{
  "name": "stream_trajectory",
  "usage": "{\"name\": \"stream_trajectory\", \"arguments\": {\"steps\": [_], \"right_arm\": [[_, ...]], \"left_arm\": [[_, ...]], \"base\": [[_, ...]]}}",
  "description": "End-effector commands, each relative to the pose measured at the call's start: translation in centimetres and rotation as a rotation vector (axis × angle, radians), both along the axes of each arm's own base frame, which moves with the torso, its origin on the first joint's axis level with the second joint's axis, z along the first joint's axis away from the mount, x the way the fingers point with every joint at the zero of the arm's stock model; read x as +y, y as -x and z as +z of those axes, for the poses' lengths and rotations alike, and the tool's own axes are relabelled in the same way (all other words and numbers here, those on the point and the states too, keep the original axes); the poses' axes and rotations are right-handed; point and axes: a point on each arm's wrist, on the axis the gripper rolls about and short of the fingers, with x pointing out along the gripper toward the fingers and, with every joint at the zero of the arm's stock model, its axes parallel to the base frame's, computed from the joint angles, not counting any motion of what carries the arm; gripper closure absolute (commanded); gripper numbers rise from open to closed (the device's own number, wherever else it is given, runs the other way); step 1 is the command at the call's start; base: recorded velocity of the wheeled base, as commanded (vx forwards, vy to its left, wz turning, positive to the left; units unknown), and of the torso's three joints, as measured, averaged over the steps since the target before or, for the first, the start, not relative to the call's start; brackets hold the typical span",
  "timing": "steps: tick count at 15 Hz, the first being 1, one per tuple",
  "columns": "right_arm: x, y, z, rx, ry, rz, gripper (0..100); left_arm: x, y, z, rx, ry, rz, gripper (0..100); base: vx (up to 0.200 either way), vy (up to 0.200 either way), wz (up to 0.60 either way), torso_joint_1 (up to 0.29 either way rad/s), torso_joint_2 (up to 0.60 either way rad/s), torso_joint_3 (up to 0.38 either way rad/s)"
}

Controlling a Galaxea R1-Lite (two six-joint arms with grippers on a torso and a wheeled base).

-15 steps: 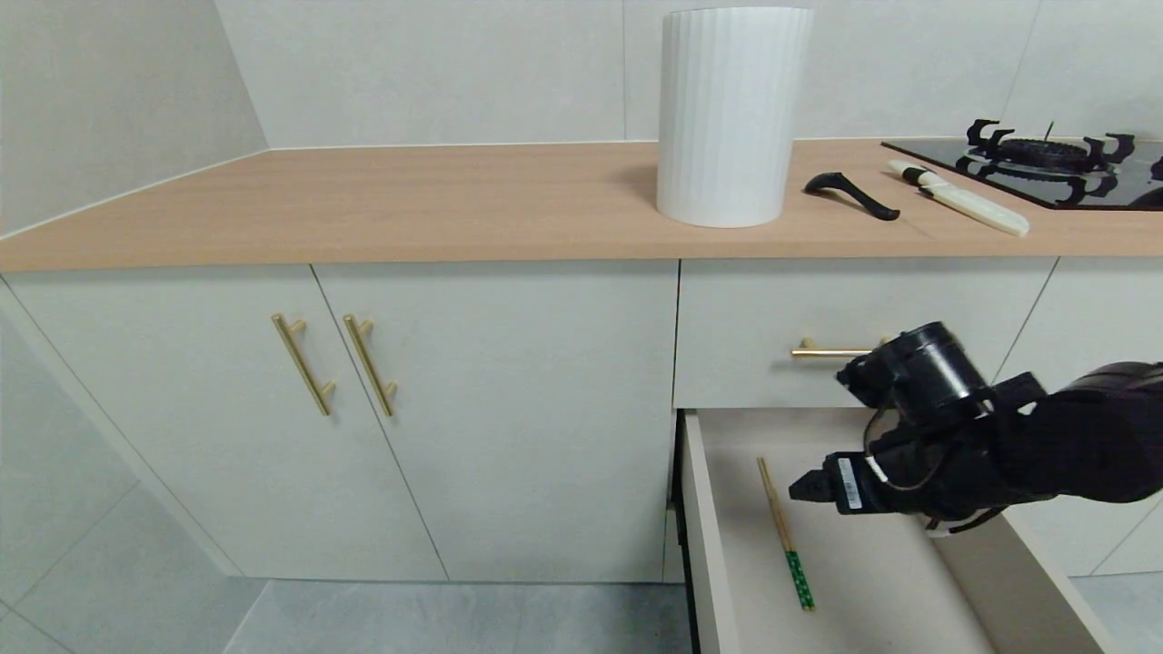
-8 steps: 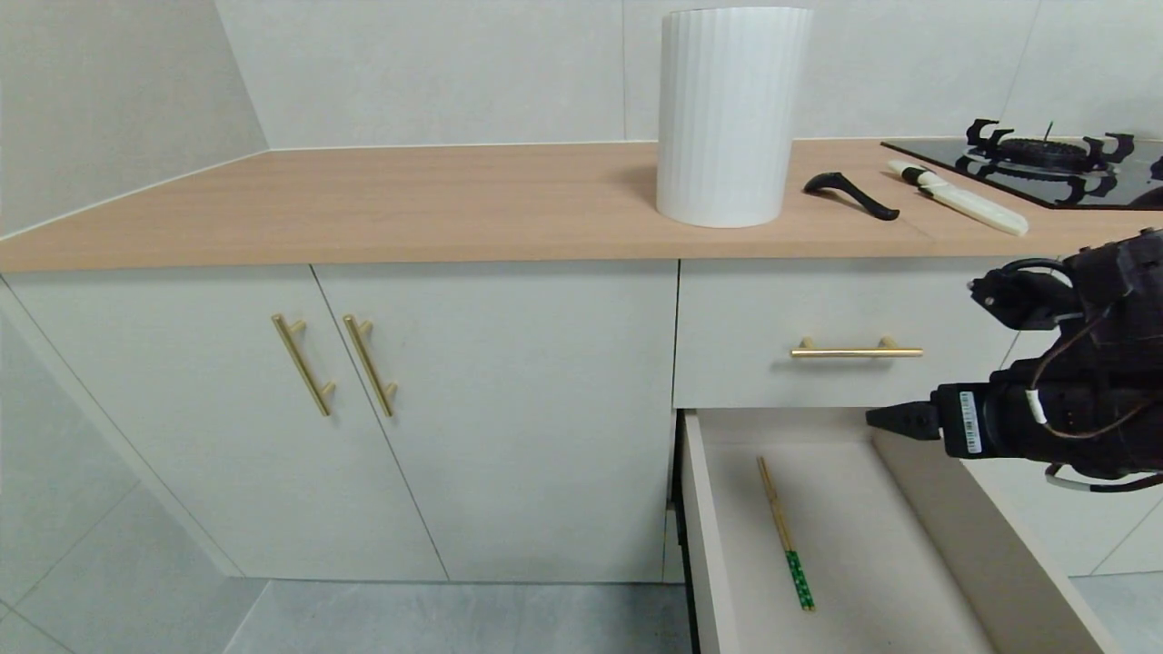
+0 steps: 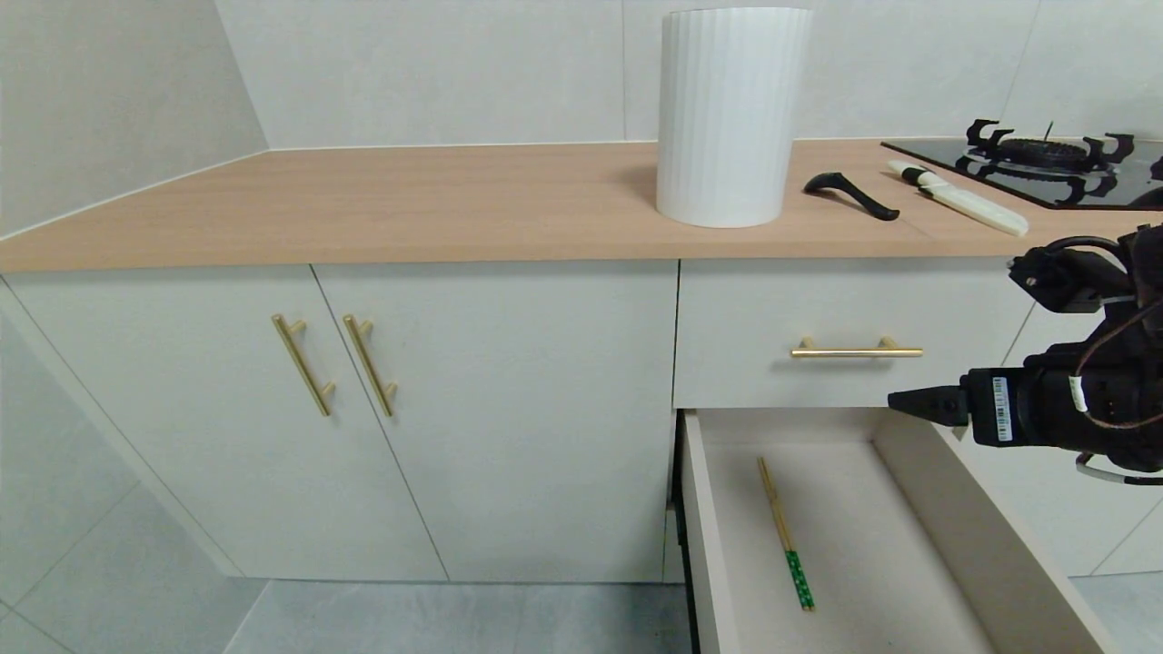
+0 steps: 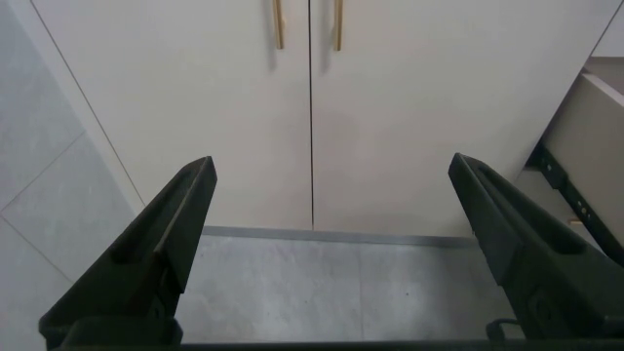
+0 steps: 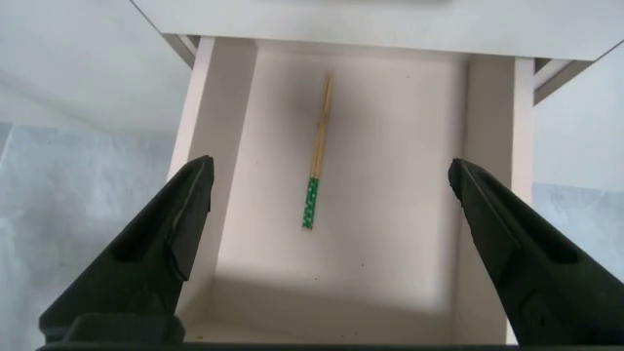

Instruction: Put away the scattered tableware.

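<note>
The pale, matte drawer (image 3: 701, 518) was seen pulled open, and a slim pair of wooden chopsticks (image 3: 786, 536), green-patterned at the thick ends, was found lying flat on its smooth floor, nearer the left wall. The black, angular right gripper (image 3: 911, 402) was held above the drawer's right side, its fingers (image 5: 156, 253) spread wide with nothing between them. The left gripper (image 4: 330, 168) was pointed at flat cabinet doors (image 3: 509, 427) fitted with brass bar handles (image 3: 303, 363), its fingers (image 4: 161, 244) likewise parted and empty. Above the open drawer, an upper drawer front (image 3: 854, 300) was shut. On the wood-grain countertop (image 3: 409, 200) were set a tall white ribbed cylinder (image 3: 731, 118), a curved black utensil (image 3: 849, 193), a cream knife (image 3: 959, 198) and a glossy black hob (image 3: 1045, 168).
</note>
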Motion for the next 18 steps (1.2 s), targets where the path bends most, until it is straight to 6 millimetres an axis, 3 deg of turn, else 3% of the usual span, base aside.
{"name": "stream_trajectory", "arguments": {"steps": [1, 6, 18], "right_arm": [[0.02, -0.04, -0.08, 0.002, 0.003, -0.001, 0], [-0.14, -0.1, -0.08, 0.002, 0.005, -0.007, 0], [-0.15, -0.06, -0.28, 0.007, 0.012, -0.004, 0]], "left_arm": [[0.0, 0.0, 0.0, 0.0, -0.001, 0.001, 0], [0.0, 0.0, 0.0, 0.0, 0.0, 0.001, 0], [0.0, 0.0, 0.0, 0.0, 0.0, 0.001, 0]], "base": [[0.0, 0.0, 0.0, 0.0, 0.0, 0.0], [0.0, 0.0, 0.0, 0.057, -0.19, -0.199], [0.0, 0.0, 0.0, 0.164, -0.48, -0.298]]}}
